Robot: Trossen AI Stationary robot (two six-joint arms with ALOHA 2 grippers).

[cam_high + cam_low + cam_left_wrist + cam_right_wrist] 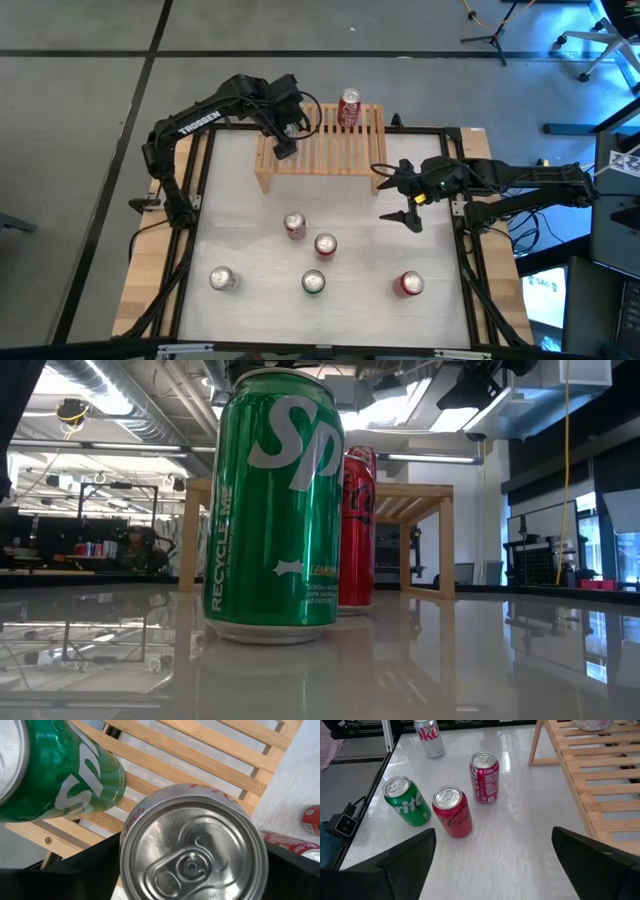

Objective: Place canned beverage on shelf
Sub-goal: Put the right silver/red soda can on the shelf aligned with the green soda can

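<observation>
The left gripper (284, 140), fingers spread wide around a silver-topped can (192, 847) (grip uncertain), hovers over the shelf (340, 150); the right gripper (400, 198) gapes empty beside it.

A: Green can (275, 510) upright on the counter (450, 660), close to camera.
B: Red can (358, 525)?
A: Just behind green can. Wooden shelf (425, 500) farther behind both.
</observation>
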